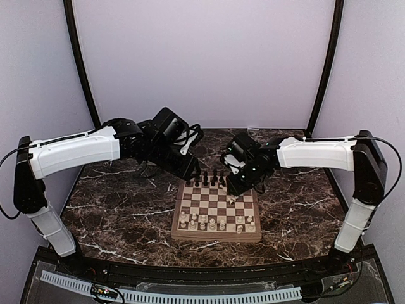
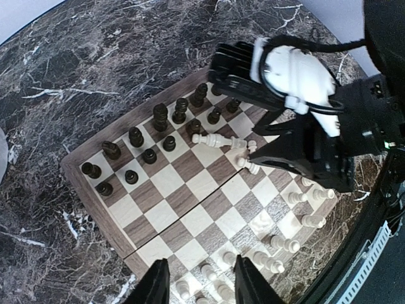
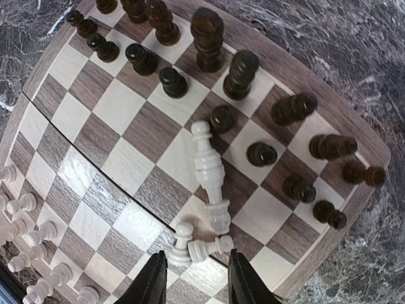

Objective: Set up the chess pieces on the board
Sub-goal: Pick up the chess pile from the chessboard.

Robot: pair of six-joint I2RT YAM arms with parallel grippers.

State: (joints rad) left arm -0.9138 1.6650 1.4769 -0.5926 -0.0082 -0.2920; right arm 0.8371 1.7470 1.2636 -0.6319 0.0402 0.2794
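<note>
Right pincer [image 3: 195,278]: fingers apart, empty, hovering just over toppled white pieces [image 3: 208,166] lying mid-board [image 3: 120,101]. Left pincer [image 2: 201,284]: apart, empty, above board's near side. Dark pieces [image 3: 208,28] upright in far ranks. Likely step: retrieving fallen white piece. Next: close on one, stand it on home square.

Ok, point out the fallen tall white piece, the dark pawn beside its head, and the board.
fallen tall white piece [image 3: 209,170]: right wrist view, middle of body
dark pawn [image 3: 221,118]: right wrist view, its rounded top
board [image 3: 120,104]: right wrist view, a bare square
</note>
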